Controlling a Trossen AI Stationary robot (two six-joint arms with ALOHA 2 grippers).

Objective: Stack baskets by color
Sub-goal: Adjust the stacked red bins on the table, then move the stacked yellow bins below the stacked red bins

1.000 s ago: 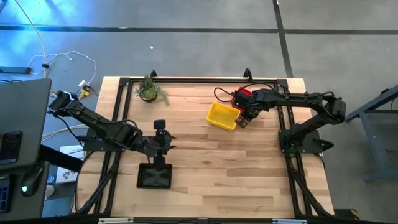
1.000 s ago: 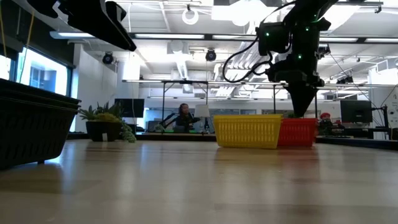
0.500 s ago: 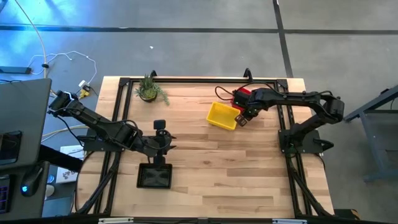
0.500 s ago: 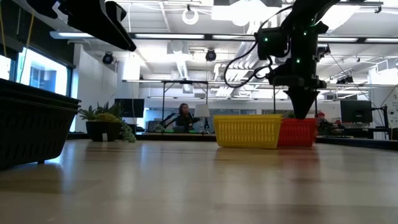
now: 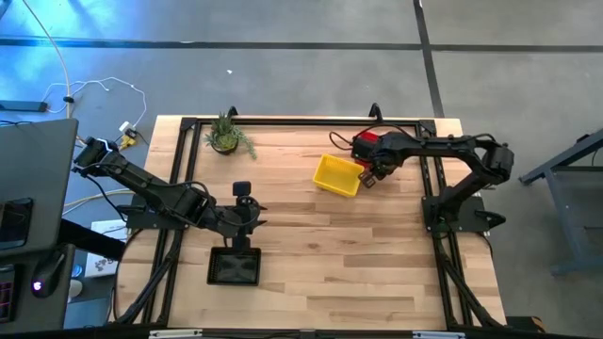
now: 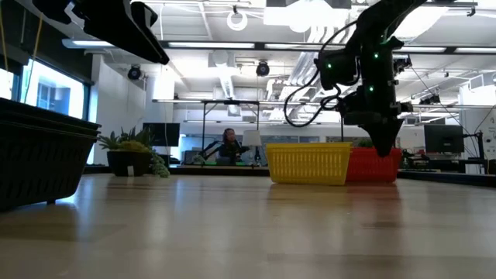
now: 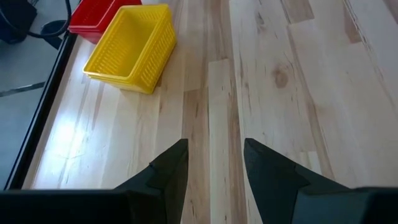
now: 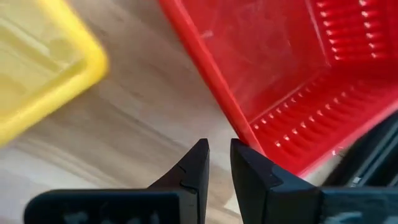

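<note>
The right gripper [image 8: 218, 163] is being held just above the wooden table [image 5: 377, 254], its dark fingers [image 8: 191, 163] narrowly parted and gripping nothing. The red mesh plastic basket [image 8: 292, 74] is lying just beside them, its far end cut off. The yellow mesh plastic basket [image 5: 337, 175] is sitting alongside. Well apart, the left gripper [image 7: 214, 171] is hovering part open over bare table near the black mesh basket [image 5: 235, 268].

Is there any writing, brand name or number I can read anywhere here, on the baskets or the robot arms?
None can be read.
The yellow basket, red basket and black basket show no lettering.
The monitors in the room behind are too small to read.
</note>
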